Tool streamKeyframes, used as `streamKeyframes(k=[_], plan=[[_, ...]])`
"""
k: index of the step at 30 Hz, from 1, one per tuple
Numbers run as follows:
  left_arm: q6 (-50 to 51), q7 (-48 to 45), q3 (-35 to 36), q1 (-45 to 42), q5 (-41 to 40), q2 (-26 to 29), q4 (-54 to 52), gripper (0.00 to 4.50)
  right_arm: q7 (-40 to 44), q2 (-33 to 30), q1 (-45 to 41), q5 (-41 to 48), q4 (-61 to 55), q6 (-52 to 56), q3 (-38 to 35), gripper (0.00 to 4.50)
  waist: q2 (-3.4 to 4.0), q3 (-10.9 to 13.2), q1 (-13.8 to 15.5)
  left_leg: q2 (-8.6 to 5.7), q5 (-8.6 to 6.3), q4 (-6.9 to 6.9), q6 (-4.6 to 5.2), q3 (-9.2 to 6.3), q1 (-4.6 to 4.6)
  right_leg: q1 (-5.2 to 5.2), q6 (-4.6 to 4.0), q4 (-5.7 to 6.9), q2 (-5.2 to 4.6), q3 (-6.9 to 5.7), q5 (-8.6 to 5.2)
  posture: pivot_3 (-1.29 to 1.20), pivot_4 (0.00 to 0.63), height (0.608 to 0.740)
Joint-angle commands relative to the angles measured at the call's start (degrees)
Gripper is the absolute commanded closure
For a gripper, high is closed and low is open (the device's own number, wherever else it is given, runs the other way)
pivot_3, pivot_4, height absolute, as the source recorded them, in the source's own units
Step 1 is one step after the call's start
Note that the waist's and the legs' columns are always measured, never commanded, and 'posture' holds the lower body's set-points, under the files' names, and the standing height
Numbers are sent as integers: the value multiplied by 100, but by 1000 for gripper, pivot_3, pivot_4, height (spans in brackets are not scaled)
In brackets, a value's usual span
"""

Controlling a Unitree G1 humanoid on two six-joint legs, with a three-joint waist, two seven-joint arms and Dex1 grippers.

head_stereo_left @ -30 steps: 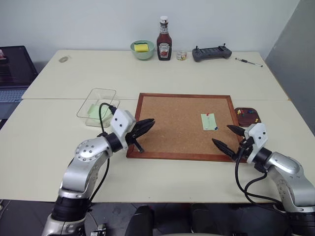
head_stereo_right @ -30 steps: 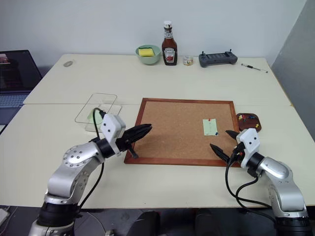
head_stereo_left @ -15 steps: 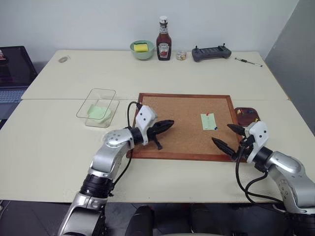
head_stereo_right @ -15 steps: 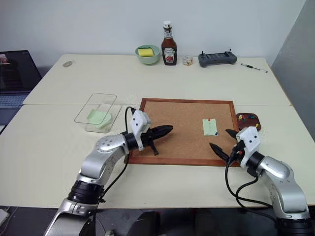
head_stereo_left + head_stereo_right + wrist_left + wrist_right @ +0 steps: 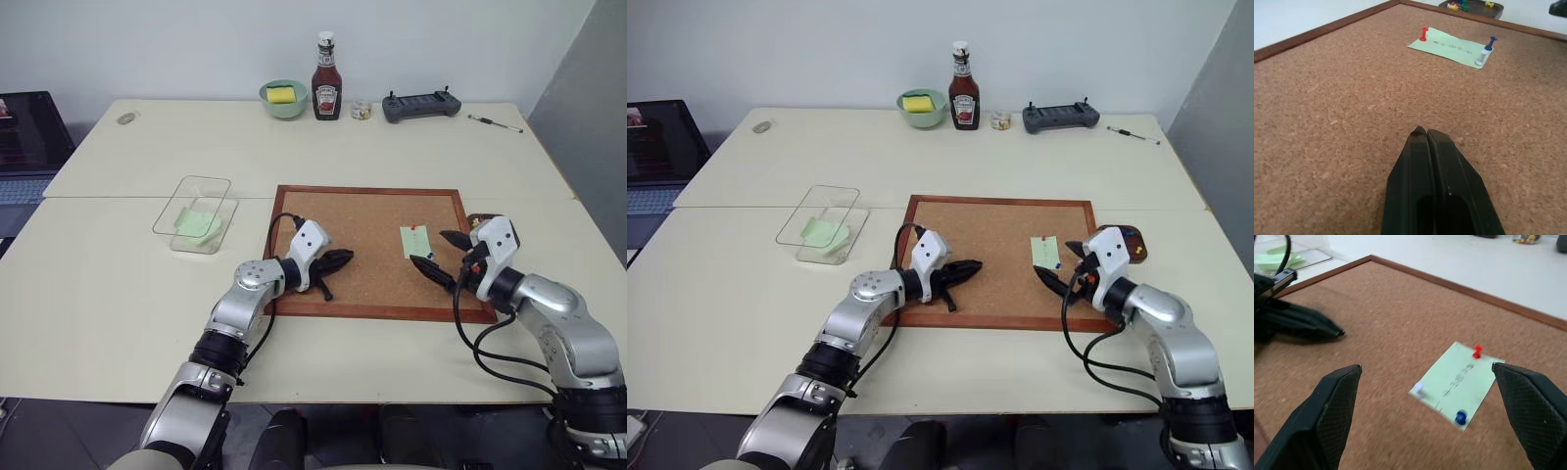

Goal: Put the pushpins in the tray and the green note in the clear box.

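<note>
The green note (image 5: 414,242) lies on the cork board (image 5: 362,220), pinned by a red pushpin (image 5: 1477,351), a blue one (image 5: 1461,417) and a white one (image 5: 1419,390). My right gripper (image 5: 437,253) hovers open just right of the note, its fingers pointing at it. Behind it the dark tray (image 5: 1132,243) holds several coloured pins and is partly hidden by the gripper. My left gripper (image 5: 343,259) is shut and empty, low over the board's left half, pointing toward the note. The clear box (image 5: 195,213) sits left of the board with a pale green slip inside.
Along the far edge of the table stand a green bowl (image 5: 282,98) with a yellow sponge, a ketchup bottle (image 5: 326,78), a small jar (image 5: 361,111), a black controller (image 5: 421,105) and a pen (image 5: 495,122). A laptop (image 5: 24,137) sits at the far left.
My left gripper, still shut, has moved right and down from the board's left frame to over the cork. My right gripper has moved forward from the board's front right corner up to the note.
</note>
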Motion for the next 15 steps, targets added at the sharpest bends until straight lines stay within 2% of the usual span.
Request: streamKeyframes(k=[1,15], plan=[[-235,-5,-87,12,118,-124,79,4432,29,47,-502,-37,250,17,87,0,0,0,2,0,0,0,0,-1,0,0,0,0,0,0,0,0,150,740],[-115,27,-23,297,131,-201,-244,4432,191,296,-1809,-741,2417,-599,581,0,4,-3,-5,-3,0,4,0,-2,-2,-2,-1,1,-3,0,0,0,150,740]])
